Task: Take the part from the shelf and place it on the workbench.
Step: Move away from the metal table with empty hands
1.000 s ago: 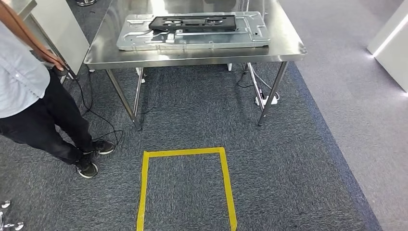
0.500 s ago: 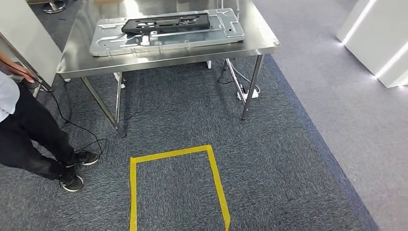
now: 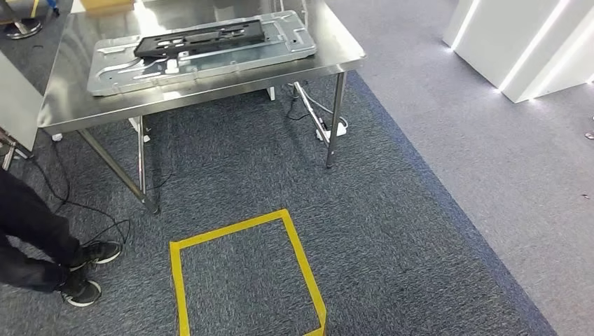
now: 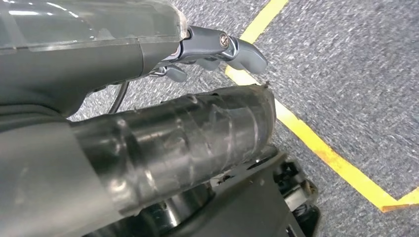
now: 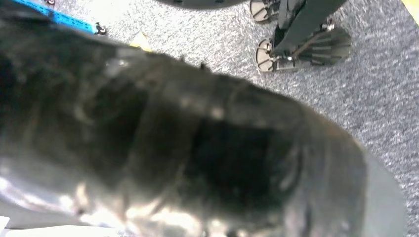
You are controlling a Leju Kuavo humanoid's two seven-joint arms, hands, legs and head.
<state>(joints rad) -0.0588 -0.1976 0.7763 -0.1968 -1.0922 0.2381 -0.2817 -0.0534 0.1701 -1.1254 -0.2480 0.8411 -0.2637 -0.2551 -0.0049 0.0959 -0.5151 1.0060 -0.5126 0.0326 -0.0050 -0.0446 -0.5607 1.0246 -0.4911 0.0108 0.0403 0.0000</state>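
A steel workbench (image 3: 336,50) stands ahead at the upper left of the head view. A large silver metal plate (image 3: 284,43) lies on it, and a flat black part (image 3: 203,38) lies on the plate. My left hand (image 4: 188,128) hangs above the carpet in the left wrist view, its thick taped thumb in front and its darker fingers (image 4: 220,48) stretched out, nothing in it. In the right wrist view my right hand (image 5: 197,148) is a dark blur close to the lens, and how its fingers lie is unclear.
A yellow tape square (image 3: 300,255) marks the blue-grey carpet in front of the bench. A person's dark trouser legs and shoes (image 3: 42,245) stand at the left edge, with a black cable (image 3: 91,210) beside them. White lit panels (image 3: 504,42) rise at the far right. A power strip (image 3: 330,129) lies under the bench.
The camera has swung to the right: bench, tape square and person all sit further left in the picture. More of the white panels shows. Nothing on the bench has moved.
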